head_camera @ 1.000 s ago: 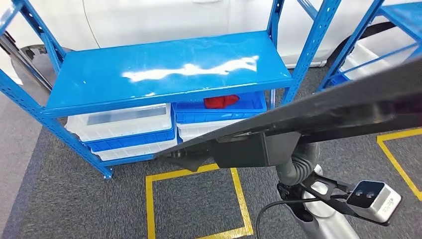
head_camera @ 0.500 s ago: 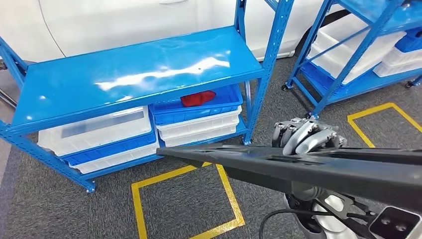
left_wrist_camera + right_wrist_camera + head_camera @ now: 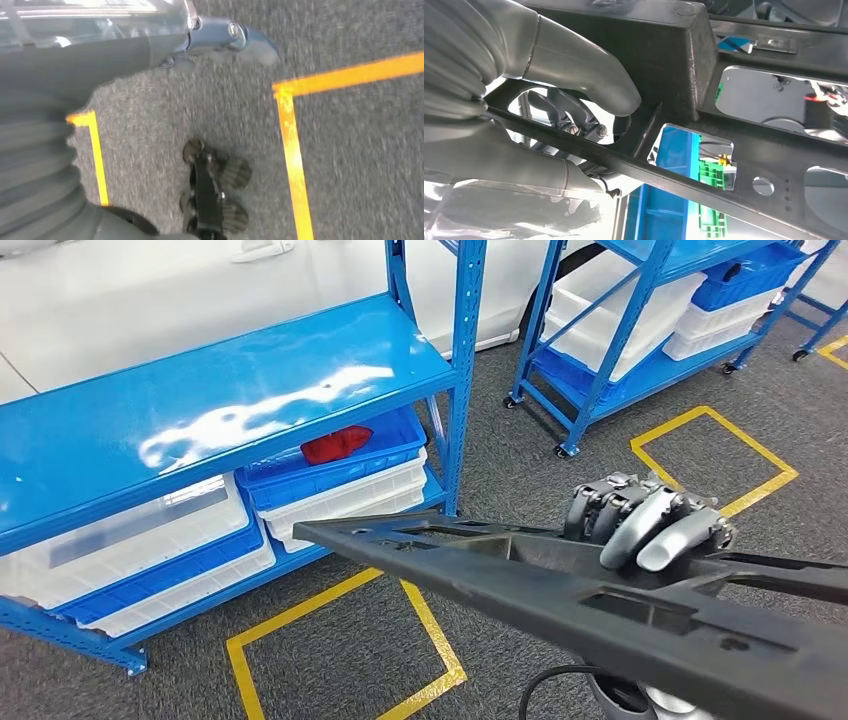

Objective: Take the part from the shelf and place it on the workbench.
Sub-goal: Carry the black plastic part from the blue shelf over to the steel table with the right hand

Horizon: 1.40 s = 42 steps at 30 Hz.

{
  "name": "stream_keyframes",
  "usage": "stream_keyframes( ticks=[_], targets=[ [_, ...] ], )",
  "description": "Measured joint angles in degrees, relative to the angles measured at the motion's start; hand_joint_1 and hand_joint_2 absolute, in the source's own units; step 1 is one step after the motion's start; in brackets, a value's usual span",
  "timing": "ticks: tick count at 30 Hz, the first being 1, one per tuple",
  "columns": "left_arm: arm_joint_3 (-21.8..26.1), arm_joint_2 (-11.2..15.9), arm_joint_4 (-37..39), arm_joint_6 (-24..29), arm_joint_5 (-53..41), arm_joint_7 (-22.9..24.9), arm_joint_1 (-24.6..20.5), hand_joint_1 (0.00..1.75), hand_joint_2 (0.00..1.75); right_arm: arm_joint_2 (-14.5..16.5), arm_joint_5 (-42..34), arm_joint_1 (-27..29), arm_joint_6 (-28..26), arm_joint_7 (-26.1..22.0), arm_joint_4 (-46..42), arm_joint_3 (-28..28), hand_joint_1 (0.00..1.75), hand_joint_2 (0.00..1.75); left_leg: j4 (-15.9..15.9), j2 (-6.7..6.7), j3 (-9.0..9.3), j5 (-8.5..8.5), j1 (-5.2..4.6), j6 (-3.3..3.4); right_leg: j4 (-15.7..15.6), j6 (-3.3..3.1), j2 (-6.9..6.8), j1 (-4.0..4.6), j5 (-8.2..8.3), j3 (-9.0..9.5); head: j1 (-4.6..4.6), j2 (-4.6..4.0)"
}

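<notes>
Fingers [image 3: 640,522] of the right hand [image 3: 645,525] curl over the long black plastic frame part [image 3: 560,590], gripping it above the grey carpet floor [image 3: 520,480] with yellow tape squares [image 3: 345,660], just beside the blue metal shelf [image 3: 200,400]. No legible writing shows on it. Left hand [image 3: 40,165]: open, holding nothing. A red piece [image 3: 335,444] lies in a blue bin [image 3: 330,475].

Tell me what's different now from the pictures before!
The robot turned to its right, so the whole view shifted: the blue shelf slid left in the picture and a second rack came into sight. That is the camera moving, not the shelves. The right hand, hidden at first, now shows with its fingers over the long black part, which stayed carried throughout.
</notes>
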Motion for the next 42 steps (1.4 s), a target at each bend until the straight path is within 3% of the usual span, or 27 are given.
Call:
stream_keyframes(
  ticks=[2,4,6,7,8,9,10,11,13,15,17,19,20,22,23,24,25,26,28,29,31,33,35,37,39,40,42],
  targets=[
    [0.2,0.1,0.0,0.2,0.2,-0.2,-0.1,0.00,1.75,0.5,0.1,0.0,0.0,0.0,0.0,-0.1,1.75,1.75,-0.5,0.95,0.12,0.35,-0.04,0.32,-0.2,0.85,1.08,-0.17,0.44,-0.40,-0.01,0.00],
    [0.2,0.2,0.0,0.4,0.0,-0.2,-0.2,0.00,1.75,1.0,0.2,0.1,-0.3,0.0,0.0,-0.3,1.75,1.75,-1.2,2.33,0.26,1.00,0.23,0.97,1.2,1.42,-0.49,0.00,-0.61,-1.20,0.00,-0.01],
    [0.2,0.4,0.0,0.4,-0.4,0.0,-0.2,0.00,1.75,1.4,0.6,0.4,-0.9,0.0,0.0,-0.4,1.75,1.75,-1.5,3.91,0.15,1.36,0.27,1.39,7.2,1.77,-3.88,0.06,-4.26,-3.90,0.01,0.00],
    [0.2,0.5,0.0,0.4,-0.6,0.0,-0.1,0.00,1.75,1.7,0.8,0.6,-1.3,0.0,0.0,-0.4,1.75,1.75,-1.5,4.70,0.01,1.39,0.20,1.46,11.3,1.94,-4.93,-0.05,-6.28,-5.72,0.01,0.00],
    [0.2,0.6,0.0,0.4,-0.7,0.1,0.1,0.00,1.75,1.8,1.0,0.9,-1.6,0.0,0.0,-0.4,1.75,1.75,-1.4,5.51,-0.13,1.39,0.13,1.46,14.6,2.10,-5.44,-0.18,-7.57,-7.15,0.01,0.00],
    [0.2,0.7,0.0,0.3,-0.9,0.2,0.1,0.00,1.75,1.9,1.3,1.2,-1.9,0.0,0.0,-0.4,1.75,1.75,-1.3,6.30,-0.25,1.38,0.09,1.45,16.1,2.20,-5.70,-0.29,-7.83,-7.66,0.01,0.00],
    [0.2,0.8,0.0,0.2,-1.0,0.2,0.1,0.00,1.75,2.0,1.5,1.5,-2.1,0.0,0.0,-0.4,1.75,1.75,-1.3,7.06,-0.32,1.35,0.07,1.41,15.3,2.25,-5.96,-0.37,-7.02,-6.94,0.01,0.00],
    [0.2,0.8,0.0,0.1,-1.1,0.2,0.1,0.00,1.75,2.1,1.8,1.7,-2.3,0.0,0.0,-0.4,1.75,1.75,-1.2,7.77,-0.32,1.30,0.06,1.33,12.1,2.21,-6.48,-0.39,-5.41,-4.98,0.01,0.00],
    [0.2,0.9,0.0,-0.3,-1.3,0.2,-0.1,0.00,1.75,2.3,2.3,1.9,-2.6,0.0,-0.1,-0.4,1.75,1.75,-1.0,8.94,-0.18,1.10,-0.16,1.00,3.7,1.75,-9.13,-0.10,-2.59,-0.05,0.01,-0.01],
    [0.2,1.0,0.0,-0.8,-1.6,0.2,-0.1,0.00,1.75,2.4,2.7,2.2,-2.9,0.0,-0.3,-0.5,1.75,1.75,-0.9,9.92,-0.03,0.91,-0.44,0.46,-0.4,1.07,-10.63,0.33,-1.83,2.02,0.01,-0.01],
    [0.1,1.1,0.0,-1.2,-1.9,0.2,-0.2,0.00,1.75,2.5,3.0,2.6,-3.2,0.0,-0.5,-0.5,1.75,1.75,-0.9,11.03,0.15,0.83,-0.53,-0.16,-0.6,0.42,-9.43,0.46,-1.65,1.73,0.01,0.00],
    [-0.1,1.2,0.0,-1.5,-2.3,0.2,-0.4,0.00,1.75,2.6,3.4,2.8,-3.4,0.0,-0.8,-0.6,1.75,1.75,0.2,10.20,-0.12,-0.30,-0.30,-0.80,-1.0,-0.28,-8.20,0.17,-1.22,1.67,0.00,0.00],
    [-0.2,1.2,0.0,-1.7,-2.5,0.2,-0.4,0.00,1.75,2.6,3.6,2.8,-3.5,0.0,-0.9,-0.6,1.75,1.75,2.3,8.86,-0.93,-1.83,-0.14,-1.07,-1.2,-0.60,-7.62,-0.02,-0.99,1.67,0.00,0.00],
    [-0.3,1.1,0.0,-2.1,-3.0,0.4,-0.2,0.00,1.75,2.7,4.0,3.0,-3.8,0.0,-1.0,-0.6,1.75,1.75,9.8,5.98,-4.13,-6.04,0.08,-1.42,-1.2,-0.98,-6.33,-0.09,-0.72,1.45,-0.01,-0.01],
    [-0.3,1.1,0.0,-2.1,-3.1,0.6,0.0,0.00,1.75,2.8,4.2,3.2,-4.0,0.0,-1.0,-0.6,1.75,1.75,13.6,5.37,-5.80,-7.56,0.12,-1.52,-1.2,-1.06,-5.56,-0.05,-0.63,1.32,-0.01,-0.01],
    [-0.4,1.1,0.0,-2.1,-3.3,0.8,0.1,0.00,1.75,2.8,4.3,3.4,-4.3,0.0,-1.0,-0.6,1.75,1.75,15.9,5.11,-6.81,-8.01,0.12,-1.56,-1.1,-1.06,-4.75,-0.02,-0.56,1.22,-0.01,-0.01],
    [-0.4,1.1,0.0,-2.0,-3.4,1.0,0.2,0.00,1.75,2.8,4.3,3.7,-4.5,0.0,-1.0,-0.6,1.75,1.75,15.8,4.99,-6.77,-7.22,0.13,-1.52,-1.0,-1.01,-3.92,-0.01,-0.51,1.16,-0.01,-0.01],
    [-0.4,1.1,0.0,-1.9,-3.3,1.2,0.2,0.00,1.75,2.8,4.2,3.8,-4.5,0.0,-1.0,-0.6,1.75,1.75,13.2,4.78,-5.57,-5.37,0.15,-1.41,-1.0,-0.92,-3.12,-0.01,-0.47,1.16,-0.01,-0.01],
    [-0.4,1.1,0.0,-1.6,-3.1,1.4,0.1,0.00,1.75,2.8,4.0,4.0,-4.3,0.0,-1.0,-0.6,1.75,1.75,4.9,2.59,-1.77,-1.38,0.33,-1.06,-0.6,-0.57,-1.65,0.04,-0.44,1.05,0.00,-0.01],
    [-0.4,1.1,0.0,-1.5,-3.0,1.4,0.1,0.00,1.75,2.8,3.9,4.0,-4.2,0.0,-1.0,-0.6,1.75,1.75,1.8,1.24,-0.43,-0.32,0.43,-0.89,-0.5,-0.27,-0.98,0.04,-0.37,0.83,0.00,0.00],
    [-0.4,1.0,0.0,-1.4,-2.8,1.3,0.2,0.00,1.75,2.8,3.9,4.2,-4.0,0.0,-1.0,-0.5,1.75,1.75,-0.2,-0.18,0.30,-0.18,0.38,-0.53,-0.3,0.52,0.25,-0.10,-0.07,0.27,0.00,0.00],
    [-0.4,0.8,0.0,-1.4,-2.9,1.3,0.3,0.00,1.75,2.8,3.9,4.6,-3.9,0.0,-1.0,-0.5,1.75,1.75,-0.5,1.00,0.35,0.15,0.35,0.12,-0.4,1.29,1.10,-0.31,0.26,-0.08,0.00,0.00],
    [-0.4,0.6,0.0,-1.4,-3.2,1.5,0.1,0.00,1.75,2.8,4.1,4.8,-4.0,0.0,-1.1,-0.5,1.75,1.75,-0.9,2.40,0.42,0.60,0.53,0.93,1.7,1.77,-0.98,-0.14,-1.14,-1.17,0.01,0.00],
    [-0.4,0.4,0.0,-1.2,-3.5,2.1,0.2,0.00,1.75,2.7,4.2,4.9,-4.4,0.0,-1.1,-0.5,1.75,1.75,-1.1,3.95,0.30,0.73,0.43,1.42,8.4,2.02,-4.28,-0.04,-4.90,-4.30,0.03,0.00],
    [-0.4,0.3,0.0,-1.0,-3.8,2.9,0.5,0.00,1.75,2.7,4.2,5.0,-4.9,0.0,-1.0,-0.5,1.75,1.75,-1.0,5.60,0.15,0.69,0.18,1.56,15.1,2.23,-5.43,-0.21,-7.60,-7.34,0.03,0.00],
    [-0.4,0.2,0.0,-0.8,-3.8,3.3,0.6,0.00,1.75,2.6,4.1,5.0,-5.1,0.0,-0.8,-0.5,1.75,1.75,-1.0,6.39,0.10,0.66,0.09,1.56,15.8,2.26,-5.66,-0.28,-7.44,-7.49,0.03,0.00],
    [-0.4,-0.1,0.0,-0.6,-3.7,3.6,0.5,0.00,1.75,2.3,4.0,4.9,-5.3,0.0,-0.5,-0.5,1.75,1.75,-0.9,7.75,0.13,0.58,-0.02,1.46,10.6,2.05,-6.45,-0.29,-4.54,-4.29,0.03,-0.01]
  ],
)
